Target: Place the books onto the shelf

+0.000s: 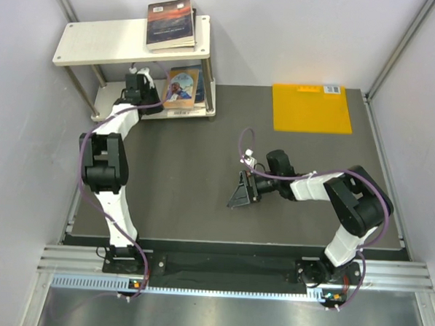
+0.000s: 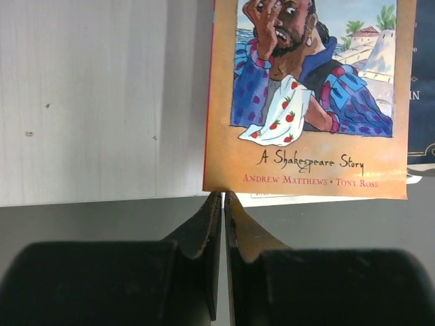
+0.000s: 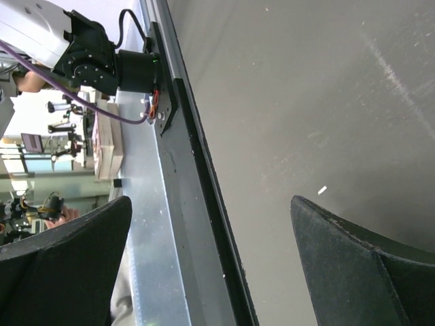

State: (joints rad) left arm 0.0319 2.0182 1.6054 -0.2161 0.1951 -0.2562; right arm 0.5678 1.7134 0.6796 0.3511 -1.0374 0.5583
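Item inspected: the orange-brown book (image 2: 306, 102). It lies flat and face up on the lower board (image 2: 102, 102) of the shelf (image 1: 107, 44), on that board's right half. Its right side overlaps a dark blue book (image 2: 423, 81), and its near edge sits about level with the shelf's front edge. Further books (image 1: 171, 22) lie stacked on the right end of the shelf's upper board. The left gripper (image 2: 223, 198) is drawn in to a thin slit with nothing between its fingers. Its tips stand at the shelf's front, against or just short of the book's near edge by the left corner; contact cannot be confirmed. The jaws close along that edge rather than across the book's thickness, so this reads as a pushing posture, not a grasp. By judgement the paperback is light, thin and flexible, with a glossy cover likely to slide over the board. A push near the corner could swing it, so mid-edge is safer; for lifting, take the spine side. The right gripper (image 3: 211, 204) is spread wide and empty over the table (image 1: 203, 162), well out from the shelf's front.
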